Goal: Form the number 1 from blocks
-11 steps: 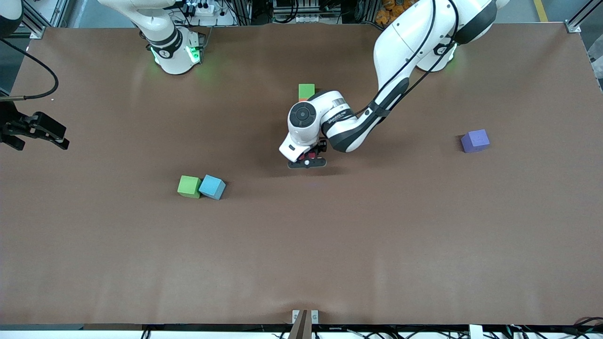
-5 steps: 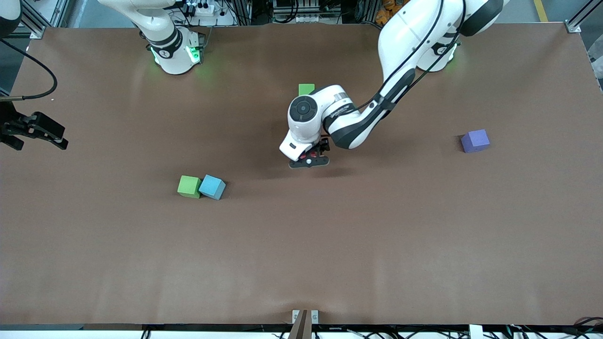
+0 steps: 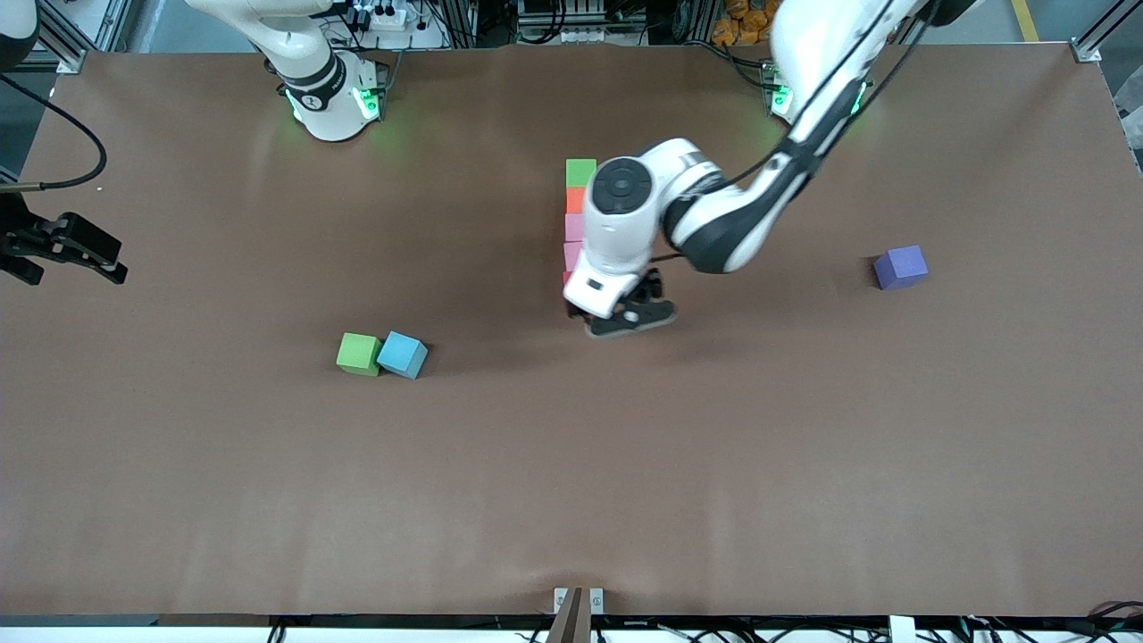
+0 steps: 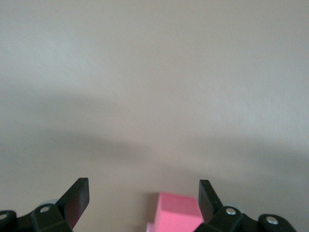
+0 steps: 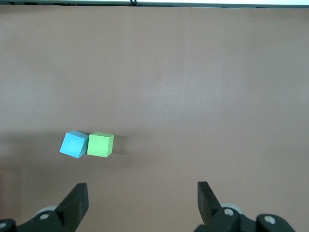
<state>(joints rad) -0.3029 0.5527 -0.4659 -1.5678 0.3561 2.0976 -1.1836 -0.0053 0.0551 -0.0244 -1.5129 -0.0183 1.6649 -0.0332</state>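
Note:
A straight column of blocks lies at mid-table: green block (image 3: 580, 171) nearest the robots, then orange (image 3: 575, 199), pink (image 3: 573, 227), a second pink (image 3: 571, 256), and a red block (image 3: 567, 279) mostly hidden by the left wrist. My left gripper (image 3: 630, 319) hangs open and holds nothing, over the table beside the column's near end. In the left wrist view the left gripper (image 4: 144, 203) shows a pink block (image 4: 178, 210) below, close to one finger. My right gripper (image 3: 112, 259) waits open at the right arm's end of the table, and nothing sits between the jaws of the right gripper (image 5: 143, 200).
A loose green block (image 3: 359, 353) touches a blue block (image 3: 403, 354), nearer the front camera toward the right arm's end; the green block (image 5: 100, 144) and blue block (image 5: 74, 144) also show in the right wrist view. A purple block (image 3: 900, 266) lies toward the left arm's end.
My left gripper has risen and swung off the column toward the left arm's end, uncovering the orange and pink blocks. The right arm has not moved.

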